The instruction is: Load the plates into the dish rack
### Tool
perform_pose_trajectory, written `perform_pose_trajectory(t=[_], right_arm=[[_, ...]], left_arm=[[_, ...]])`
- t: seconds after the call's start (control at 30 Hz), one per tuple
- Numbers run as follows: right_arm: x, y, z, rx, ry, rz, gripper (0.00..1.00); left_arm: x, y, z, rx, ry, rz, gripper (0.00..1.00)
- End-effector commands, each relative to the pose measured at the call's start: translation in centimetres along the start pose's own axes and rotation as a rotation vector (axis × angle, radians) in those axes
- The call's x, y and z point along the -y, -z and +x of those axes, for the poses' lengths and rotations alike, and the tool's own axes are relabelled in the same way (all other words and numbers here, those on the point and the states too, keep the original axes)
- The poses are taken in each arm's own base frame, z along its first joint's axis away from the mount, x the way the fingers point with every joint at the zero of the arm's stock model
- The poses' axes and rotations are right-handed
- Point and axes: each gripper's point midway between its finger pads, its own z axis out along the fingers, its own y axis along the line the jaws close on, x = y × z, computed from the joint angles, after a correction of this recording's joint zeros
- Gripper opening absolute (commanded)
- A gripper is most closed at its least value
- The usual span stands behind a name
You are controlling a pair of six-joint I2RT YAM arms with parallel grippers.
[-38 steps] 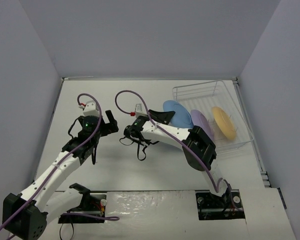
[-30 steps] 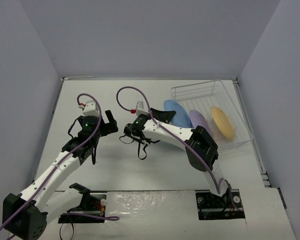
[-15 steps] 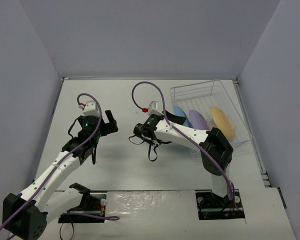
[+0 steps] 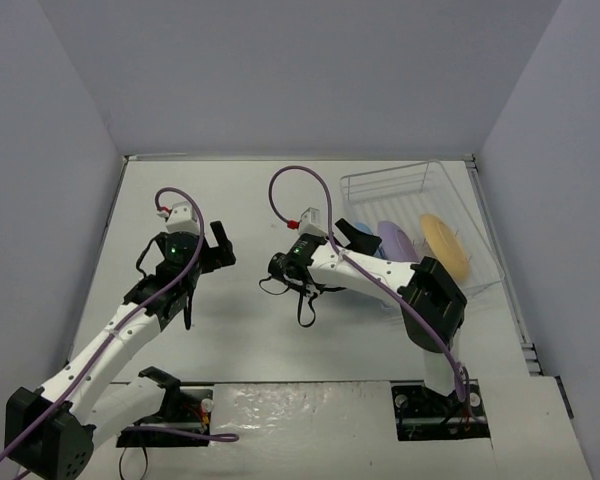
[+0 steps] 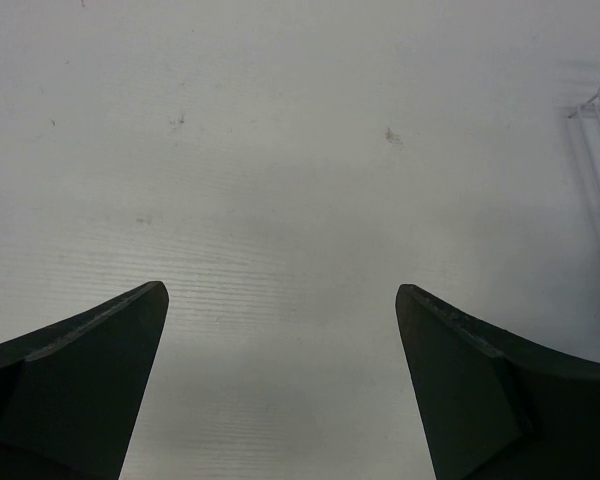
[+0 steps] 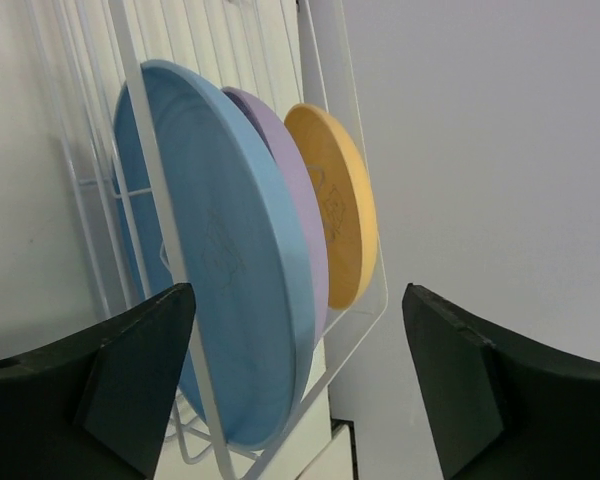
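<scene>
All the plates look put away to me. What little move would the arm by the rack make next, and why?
Probably draw the right tool back, away from the rack. The blue plate, purple plate and orange plate all stand on edge inside it, and the tool is open and holds nothing, so likely no work is left there.

Three plates stand on edge in the dish rack [image 4: 388,177] at the table's [image 4: 240,190] right rear: blue plate [image 4: 364,240] leftmost, lavender plate [image 4: 395,240] in the middle, orange-yellow plate [image 4: 445,245] rightmost. The right gripper [image 4: 345,232] points at the blue plate, close beside it. The left gripper [image 4: 218,243] hovers well apart, over bare tabletop.
</scene>
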Motion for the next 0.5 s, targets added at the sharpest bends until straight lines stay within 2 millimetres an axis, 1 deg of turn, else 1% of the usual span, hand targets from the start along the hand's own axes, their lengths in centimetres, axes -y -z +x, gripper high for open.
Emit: perform_pose_trajectory(t=[0.0, 0.1, 0.17, 0.23, 0.33, 0.37, 0.4, 0.43, 0.47], right_arm=[[4.0, 2.4, -3.2, 0.103, -0.151, -0.011, 0.88], [4.7, 3.3, -4.9, 0.137, -0.233, -0.054, 0.97], [4.8, 4.0, -6.1, 0.158, -0.287, -0.120, 1.00], [4.2, 5.0, -7.7, 0.198, -0.351, -0.255, 1.00], [3.7, 7.2, -10.7, 0.328, -0.476, -0.526, 1.00], [5.5, 7.9, -11.5, 0.382, -0.567, -0.613, 1.00], [6.5, 7.3, -12.8, 0.414, -0.686, -0.665, 1.00], [4.9, 7.6, -12.4, 0.413, -0.656, -0.733, 1.00], [6.7, 5.9, -12.0, 0.409, -0.789, -0.736, 1.00]], left_arm=[[1.1, 0.4, -3.2, 0.083, 0.016, 0.027, 0.97], [1.2, 0.5, -3.3, 0.084, 0.017, 0.032, 0.97], [1.3, 0.6, -3.6, 0.091, 0.018, 0.036, 0.97], [1.4, 0.9, -4.0, 0.097, 0.020, 0.039, 0.97], [1.3, 1.3, -4.5, 0.100, 0.015, 0.032, 0.97], [1.3, 1.7, -5.0, 0.106, 0.013, 0.030, 0.97], [1.2, 1.9, -5.3, 0.111, 0.013, 0.025, 0.97], [1.2, 2.1, -5.5, 0.114, 0.014, 0.022, 0.97], [0.9, 2.3, -5.7, 0.119, 0.011, 0.011, 0.97]])
